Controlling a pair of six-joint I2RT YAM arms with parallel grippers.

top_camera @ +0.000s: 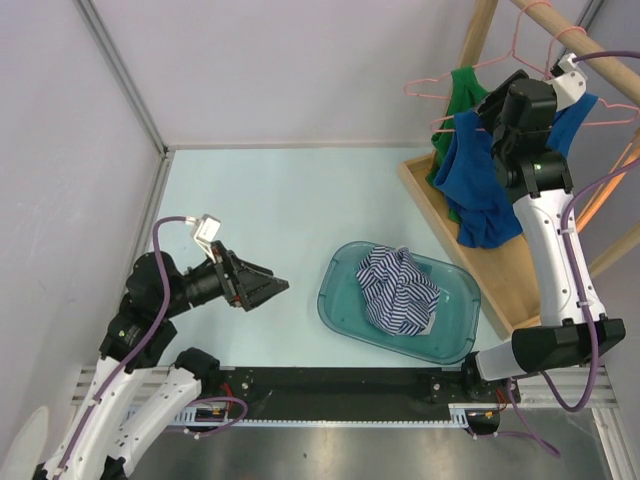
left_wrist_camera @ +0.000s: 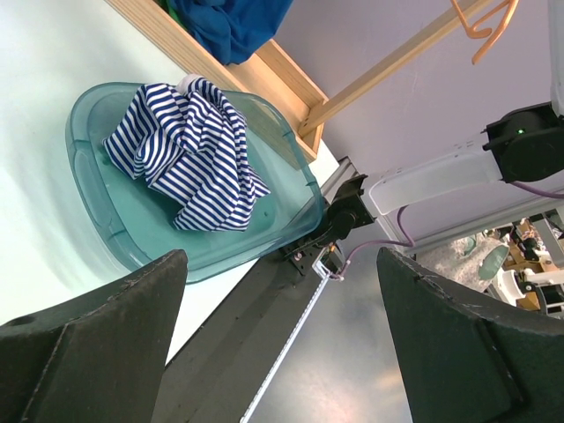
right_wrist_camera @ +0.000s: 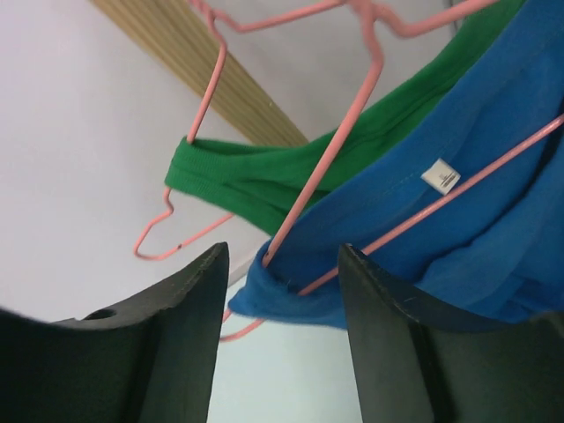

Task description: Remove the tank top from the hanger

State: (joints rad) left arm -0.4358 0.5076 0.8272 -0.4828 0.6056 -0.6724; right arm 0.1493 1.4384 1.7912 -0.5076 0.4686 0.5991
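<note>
A blue tank top [top_camera: 485, 200] hangs on a pink wire hanger [right_wrist_camera: 320, 167] from the wooden rail [top_camera: 590, 48] at the back right. My right gripper [top_camera: 478, 122] is raised to it and open. In the right wrist view the gripper [right_wrist_camera: 284, 256] has its jaws on either side of the blue top's [right_wrist_camera: 388, 189] bunched shoulder strap and the hanger's end, without closing on them. A green tank top [right_wrist_camera: 264, 176] hangs on another pink hanger just behind. My left gripper [top_camera: 268, 288] is open and empty, high over the table at the left.
A teal bin [top_camera: 455, 300] holding a blue-and-white striped garment [top_camera: 398, 290] sits on the table in front of the rack; it also shows in the left wrist view [left_wrist_camera: 97, 150]. The rack's wooden base [top_camera: 500, 270] and uprights stand at the right. Grey walls close the back and left.
</note>
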